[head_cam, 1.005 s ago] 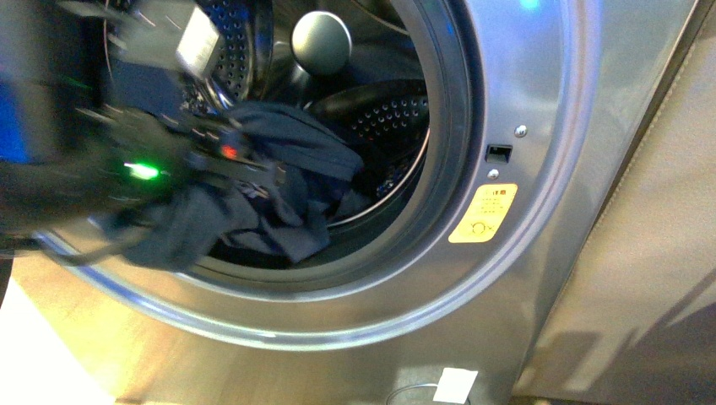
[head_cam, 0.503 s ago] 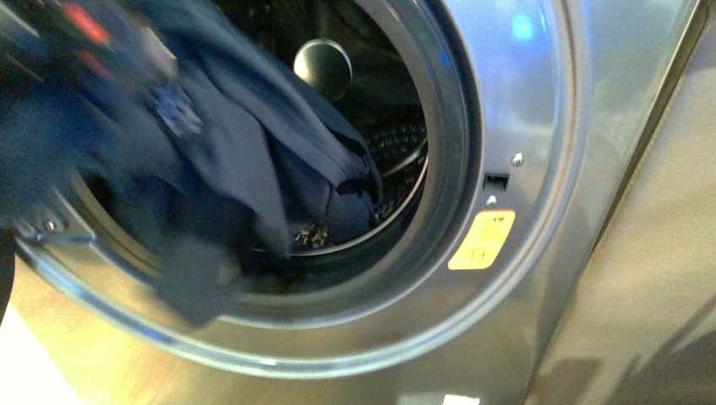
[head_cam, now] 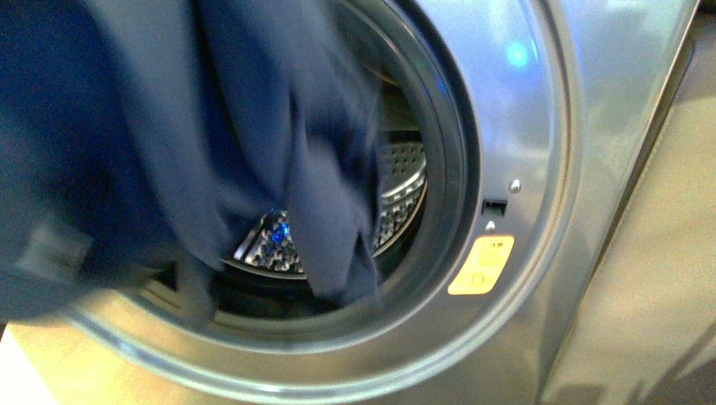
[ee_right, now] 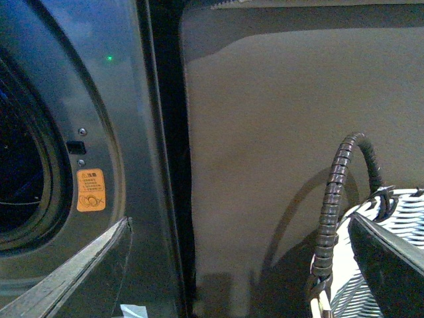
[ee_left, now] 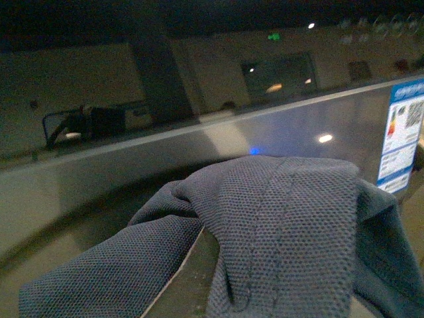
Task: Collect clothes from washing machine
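Navy-blue clothes (head_cam: 211, 126) hang blurred across the left and top of the round mouth of the washing machine (head_cam: 540, 126), reaching down to its lower rim. The perforated steel drum (head_cam: 393, 215) shows behind them. From the left wrist, the cloth drapes over the left gripper and hides it, so I cannot tell whether it is clamped. The right gripper (ee_right: 238, 222) is off the machine's right edge, its 2 fingers (ee_right: 66, 278) wide apart and empty, near a woven basket (ee_right: 404, 212).

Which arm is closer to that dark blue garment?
Left. The navy garment drapes right before its wrist camera; the right gripper sits off beside the woven basket, apart from it.
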